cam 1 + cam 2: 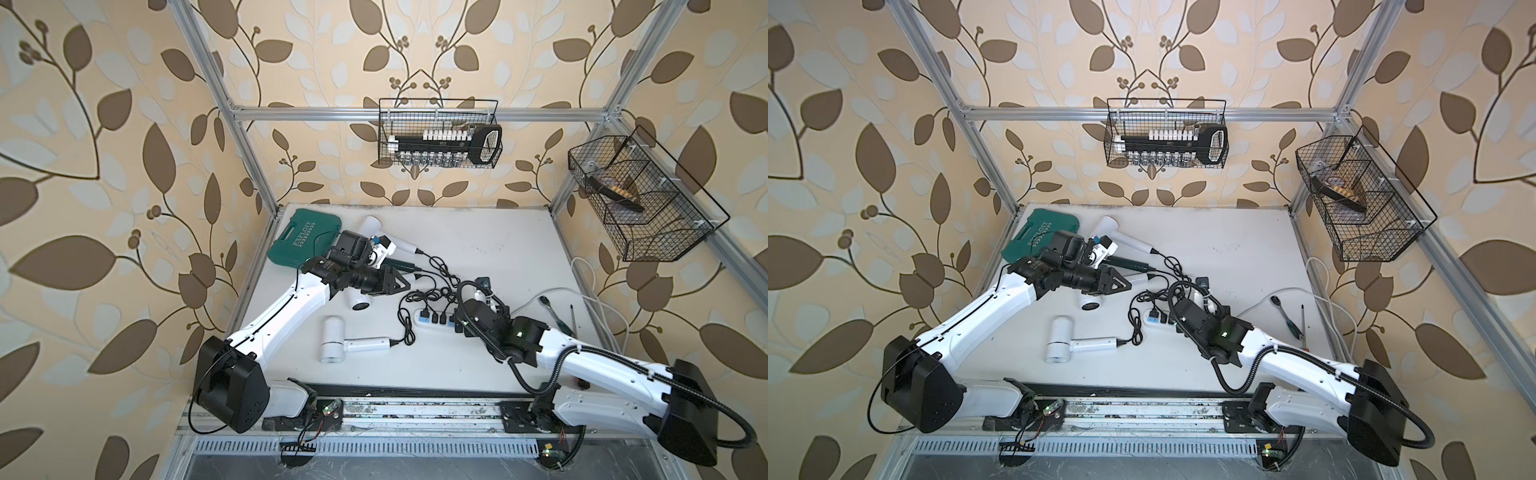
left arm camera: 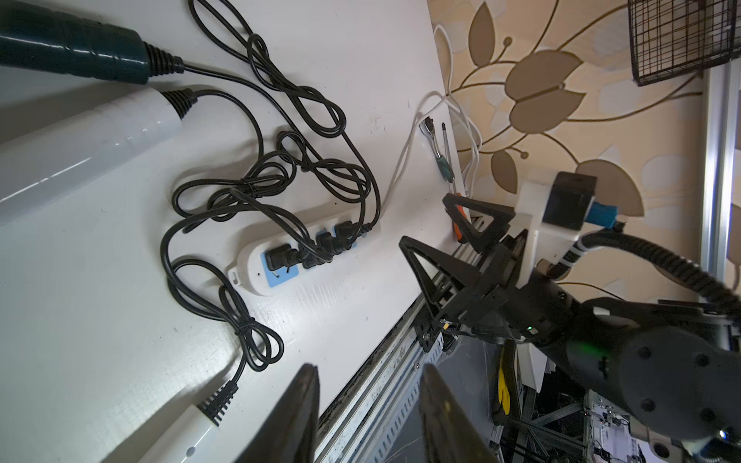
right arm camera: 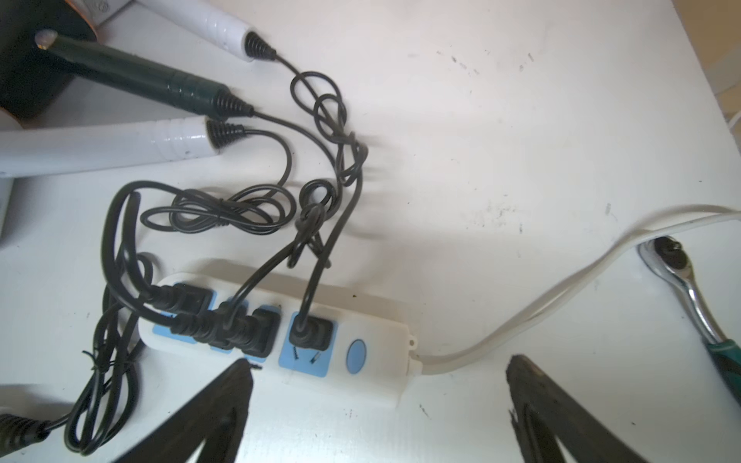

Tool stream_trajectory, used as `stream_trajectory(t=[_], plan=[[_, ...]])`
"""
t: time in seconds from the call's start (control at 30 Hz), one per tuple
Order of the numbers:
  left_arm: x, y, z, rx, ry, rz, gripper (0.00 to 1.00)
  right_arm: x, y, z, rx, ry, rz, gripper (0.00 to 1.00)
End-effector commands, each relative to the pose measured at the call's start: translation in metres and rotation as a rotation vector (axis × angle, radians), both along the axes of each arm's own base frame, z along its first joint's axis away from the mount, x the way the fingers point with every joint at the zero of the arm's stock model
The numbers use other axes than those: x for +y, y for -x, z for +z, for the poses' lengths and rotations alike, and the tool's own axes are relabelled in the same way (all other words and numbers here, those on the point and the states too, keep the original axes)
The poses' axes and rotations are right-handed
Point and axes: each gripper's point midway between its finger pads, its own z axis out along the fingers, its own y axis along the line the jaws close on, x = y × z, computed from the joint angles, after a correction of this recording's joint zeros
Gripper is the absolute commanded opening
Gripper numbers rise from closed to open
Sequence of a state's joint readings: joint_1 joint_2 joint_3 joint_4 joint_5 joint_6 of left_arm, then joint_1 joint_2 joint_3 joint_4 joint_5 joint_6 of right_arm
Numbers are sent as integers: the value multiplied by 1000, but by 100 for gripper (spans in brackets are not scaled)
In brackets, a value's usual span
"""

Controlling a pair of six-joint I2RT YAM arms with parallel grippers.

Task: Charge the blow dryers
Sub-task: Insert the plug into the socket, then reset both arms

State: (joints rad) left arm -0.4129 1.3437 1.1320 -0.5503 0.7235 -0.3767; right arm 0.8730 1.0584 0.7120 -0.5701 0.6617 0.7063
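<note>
Right wrist: glossy, tube-handled blow dryers point(image 3: 100, 148)

The white plastic blow dryers point(image 3: 100, 148) and the dark green plastic blow dryer point(image 3: 132, 76) have glossy, smooth handles. Their black rubbery cords point(image 3: 218, 214) look matt. The white-and-blue plastic power strip point(image 3: 385, 381) is smooth; the chrome metal ratchet wrench point(image 3: 695, 298) gleams on the scuffed, matt white desk point(image 3: 501, 120).

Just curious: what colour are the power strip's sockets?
Light blue; the power strip shows best in the right wrist view.
</note>
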Motion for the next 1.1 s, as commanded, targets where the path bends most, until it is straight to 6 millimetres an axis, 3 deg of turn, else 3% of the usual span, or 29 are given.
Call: stream_trajectory(t=[0.0, 0.2, 0.3, 0.47, 0.5, 0.6, 0.67, 0.73, 0.83, 0.97, 1.07], plan=[[15, -11, 28, -75, 14, 70, 43, -21, 2, 10, 16, 22, 9, 98], [45, -30, 52, -232, -23, 222, 47, -61, -13, 30, -13, -21, -82, 98], [66, -38, 72, -441, -50, 320, 52, -81, -23, 41, -44, -50, -145, 98], [129, -45, 89, -727, -145, 653, 94, -106, -44, 66, -175, 46, -208, 98], [140, -45, 88, -745, -176, 706, 99, -112, -47, 70, -198, 106, -213, 98], [168, -49, 73, -741, -326, 809, 99, -128, -56, 78, -292, 291, -230, 98], [167, -53, 60, -763, -433, 732, 99, -136, -61, 75, -346, 353, -247, 98], [166, -57, 44, -765, -523, 664, 99, -138, -68, 62, -378, 320, -230, 98], [188, -64, 26, -783, -643, 753, 99, -142, -78, 44, -440, 205, -219, 98], [191, -66, 12, -926, -641, 772, 99, -147, -90, 20, -474, 170, -206, 98], [197, -70, -9, -911, -701, 779, 99, -152, -96, 6, -466, 152, -221, 98]])
